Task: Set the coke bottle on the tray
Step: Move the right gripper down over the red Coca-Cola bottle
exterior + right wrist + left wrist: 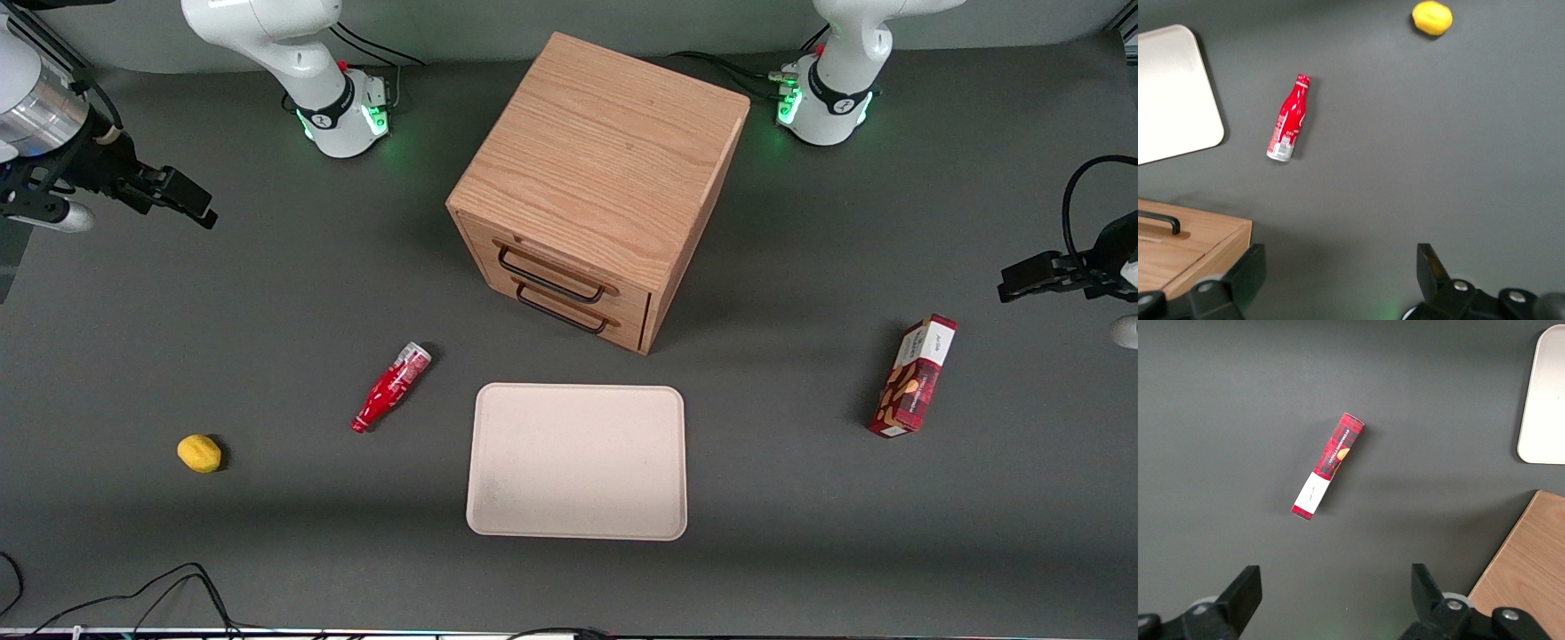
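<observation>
The coke bottle lies on its side on the dark table, red cap end nearer the front camera, silvery base toward the cabinet. It also shows in the right wrist view. The pale beige tray lies flat beside it, nearer the front camera than the cabinet, with nothing on it; its corner shows in the right wrist view. My right gripper hangs above the table at the working arm's end, well apart from the bottle and farther from the front camera. Its fingers stand wide open and empty.
A wooden drawer cabinet with two black handles stands mid-table, its corner in the right wrist view. A yellow lemon lies toward the working arm's end. A red snack box lies toward the parked arm's end.
</observation>
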You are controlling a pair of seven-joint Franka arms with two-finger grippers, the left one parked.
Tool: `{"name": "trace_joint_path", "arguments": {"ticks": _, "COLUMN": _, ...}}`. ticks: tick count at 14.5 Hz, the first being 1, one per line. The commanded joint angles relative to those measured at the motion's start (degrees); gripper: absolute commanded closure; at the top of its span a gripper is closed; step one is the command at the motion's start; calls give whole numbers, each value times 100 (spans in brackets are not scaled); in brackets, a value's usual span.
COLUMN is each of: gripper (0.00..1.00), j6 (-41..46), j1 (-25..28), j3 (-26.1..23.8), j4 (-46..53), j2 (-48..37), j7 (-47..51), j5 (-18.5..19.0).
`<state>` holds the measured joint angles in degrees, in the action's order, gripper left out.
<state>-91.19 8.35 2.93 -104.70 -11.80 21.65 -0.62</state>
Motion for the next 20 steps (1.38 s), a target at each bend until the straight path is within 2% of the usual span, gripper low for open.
{"name": "trace_joint_path", "arguments": {"ticks": 1, "gripper": 0, "j6": 469, "j1": 35, "j3": 41, "j4": 538, "j2": 362, "j7": -126, "j5": -184}}
{"name": "trace_joint_path", "arguments": {"ticks": 7, "gripper": 0, "j6": 488, "j1": 53, "j3": -20, "j4": 547, "j2": 441, "j7": -652, "j5": -176}}
{"name": "trace_joint_path", "arguments": {"ticks": 11, "gripper": 0, "j6": 594, "j1": 61, "j3": -20, "j4": 600, "j2": 485, "j7": -645, "j5": -184}}
{"name": "trace_joint_path", "arguments": {"ticks": 13, "gripper": 0, "j6": 593, "j1": 131, "j3": -38, "j4": 1019, "j2": 826, "j7": -522, "j5": -193}}
{"name": "trace_joint_path", "arguments": {"ticks": 14, "gripper": 0, "j6": 593, "j1": 184, "j3": -82, "j4": 1344, "j2": 1132, "j7": -348, "j5": -272}}
{"name": "trace_joint_path", "arguments": {"ticks": 16, "gripper": 0, "j6": 480, "j1": 184, "j3": -135, "j4": 1750, "j2": 1835, "j7": 476, "j5": -815}}
{"name": "trace_joint_path", "arguments": {"ticks": 20, "gripper": 0, "j6": -353, "j1": 202, "j3": -468, "j4": 1384, "j2": 2733, "j7": 2260, "j5": -914}}
